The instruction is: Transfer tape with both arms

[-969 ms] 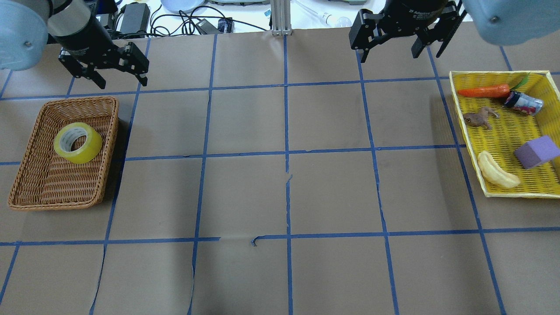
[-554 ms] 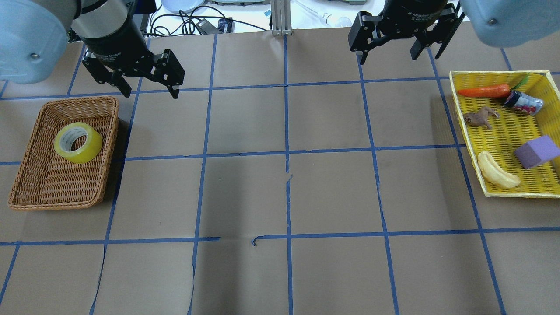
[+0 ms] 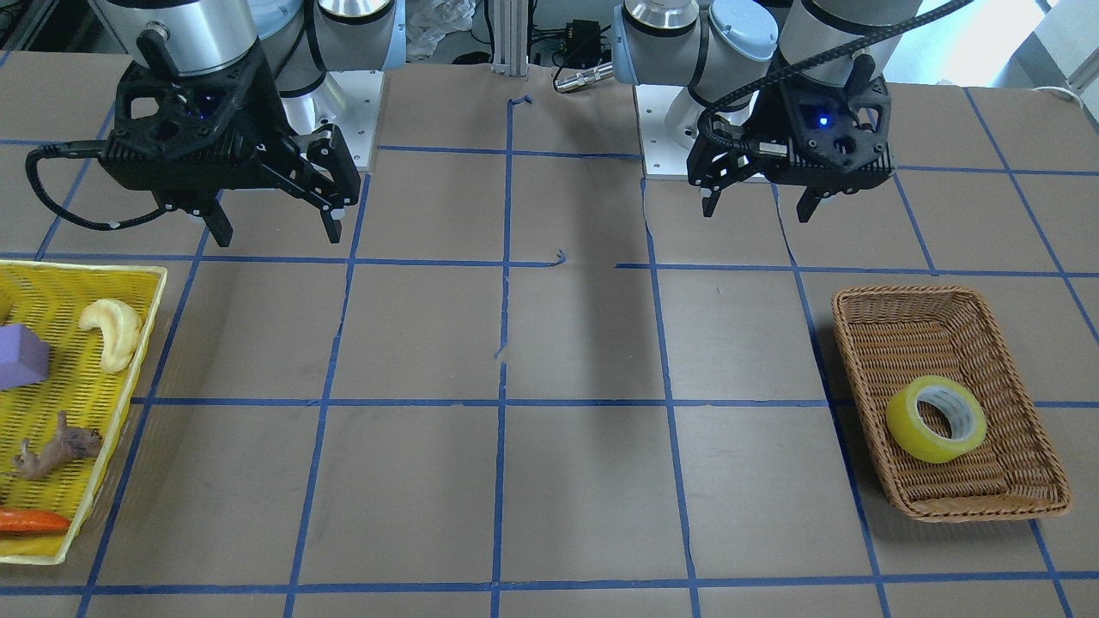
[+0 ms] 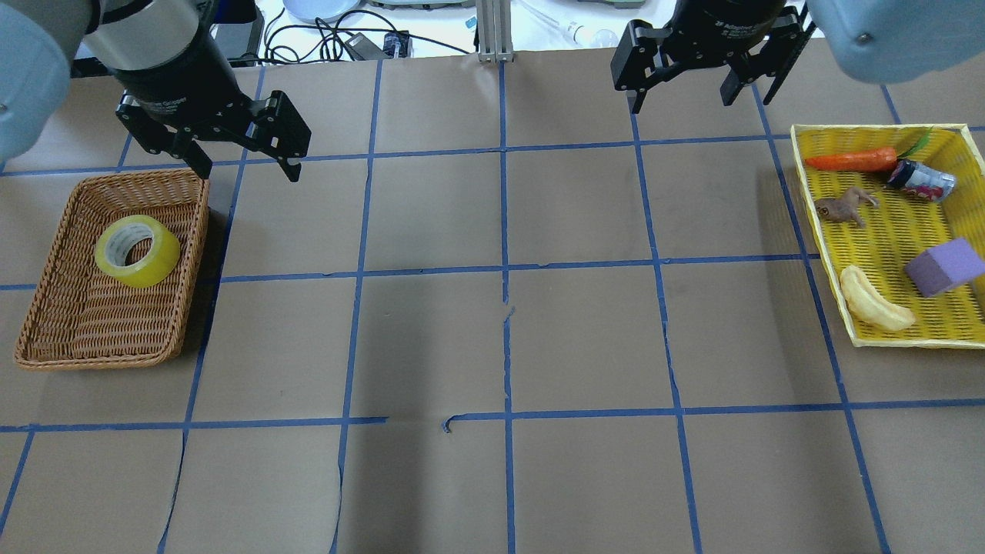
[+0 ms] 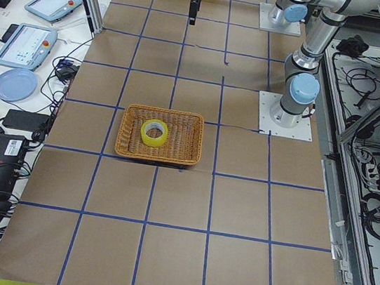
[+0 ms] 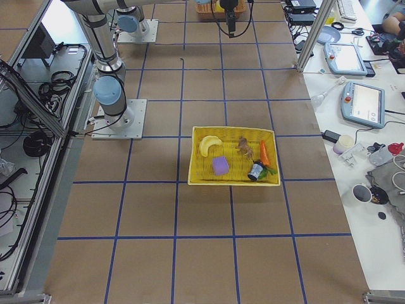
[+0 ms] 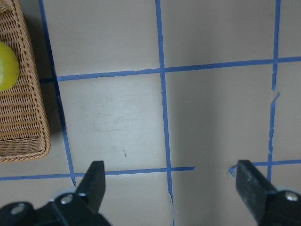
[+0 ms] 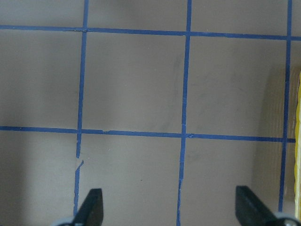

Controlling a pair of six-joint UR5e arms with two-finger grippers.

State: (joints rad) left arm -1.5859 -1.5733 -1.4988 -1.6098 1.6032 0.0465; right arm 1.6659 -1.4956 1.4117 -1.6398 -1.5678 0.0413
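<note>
A wicker basket (image 4: 100, 358) sits on the brown, blue-gridded bench (image 4: 500, 346) and holds one thing: the tape (image 4: 160, 261). The roll rests on the woven floor in the half of the basket farther from the robot. It is a little tilted, its hole facing mostly upward and the grey-white core showing. Nothing grips it.

The left arm (image 4: 146, 31) hangs raised above the bench beside the basket, on the basket's side that faces the bench's middle. Its jaws are spread wide with nothing between them. In the left wrist view bare bench lies below them and the basket shows only at the edge.

Well apart from the basket, at the opposite end of the bench, lies a yellow mesh tray (image 4: 885, 246). In it are an orange carrot (image 4: 850, 161) with a green top, a dark can (image 4: 919, 179) on its side just beside the carrot, a small brown animal figure (image 4: 843, 208), a purple block (image 4: 943, 267) and a pale banana-like toy (image 4: 873, 306).

The right arm (image 4: 877, 38) is also far from the basket, raised near the tray's inner side. Its jaws are likewise spread and hold nothing.
</note>
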